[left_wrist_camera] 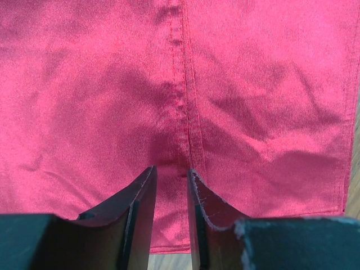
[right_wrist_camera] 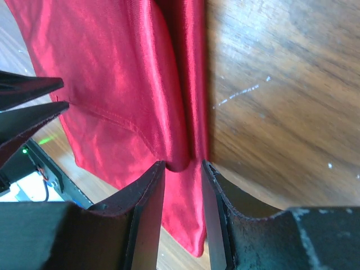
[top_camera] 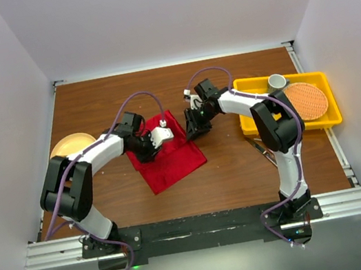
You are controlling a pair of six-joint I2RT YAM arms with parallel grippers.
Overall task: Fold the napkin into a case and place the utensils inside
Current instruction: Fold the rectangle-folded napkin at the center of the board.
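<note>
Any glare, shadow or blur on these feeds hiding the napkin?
Top external: even light, sharp, no glare on the napkin. Left wrist: napkin in focus, dark shadow just ahead of the left hand. Right wrist: bright sheen on the folds, deep shadow beside them on the table.

No legible text (any view)

Wooden table (top_camera: 242, 166), napkin (top_camera: 171, 163), yellow tray (top_camera: 332, 100), plate (top_camera: 69, 146)

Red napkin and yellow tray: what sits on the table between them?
The top view shows only the right arm crossing there, the right gripper at the edge of the napkin; the table under it is bare.
</note>
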